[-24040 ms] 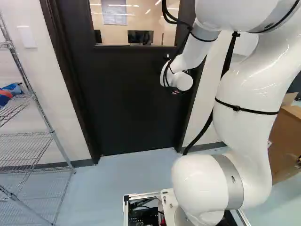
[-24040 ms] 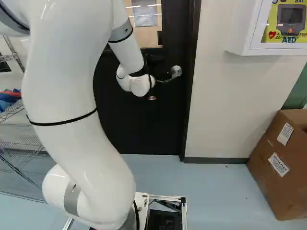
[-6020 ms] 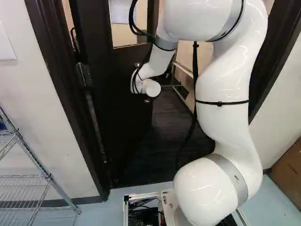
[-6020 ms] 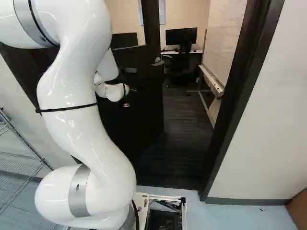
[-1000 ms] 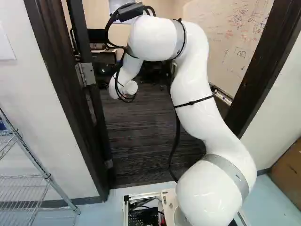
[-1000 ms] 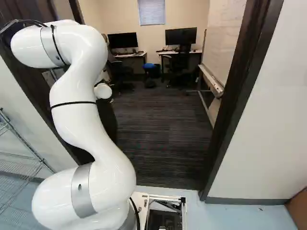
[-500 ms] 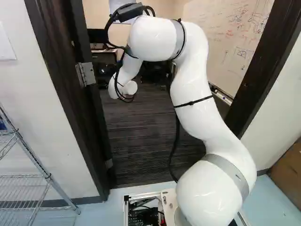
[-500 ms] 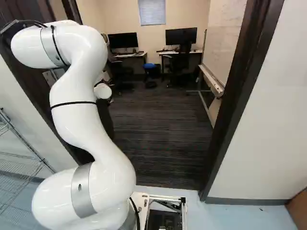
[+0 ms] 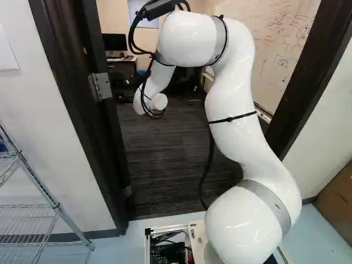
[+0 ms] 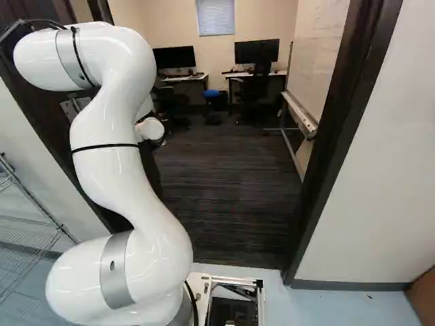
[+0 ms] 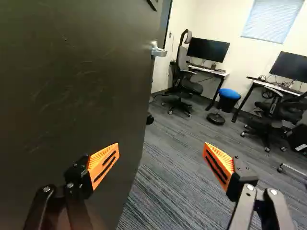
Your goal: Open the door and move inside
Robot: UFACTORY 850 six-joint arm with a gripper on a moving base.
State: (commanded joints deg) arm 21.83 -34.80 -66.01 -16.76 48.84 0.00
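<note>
Left base view, read from left to right. The hinge is marking the edge where the door is hanging, and the door is now standing swung inward along my left side, far wider than the partial opening of six seconds ago and unlike the closed panel of twenty-four seconds ago. Between door and right jamb, the dark carpet is lying exposed across the threshold, with the whiteboard standing inside at the right. The base has moved nearer since the earliest pair, but is keeping its place since six seconds ago; only my arm is shifting, its wrist drifting slightly rightward over the last half second. For the task, the opening half is appearing complete, while the entry is still awaiting the base.

Pose: my arm is rising from its joint, arching forward through the doorway and bending downward at the wrist, near the door. In the wrist view, my end effector is holding nothing, its fingers standing widely apart; one is overlapping the panel, contact being impossible to tell, and the lever handle is sitting ahead, ungripped. Driving in is probably calling for keeping clear of both jambs.
</note>
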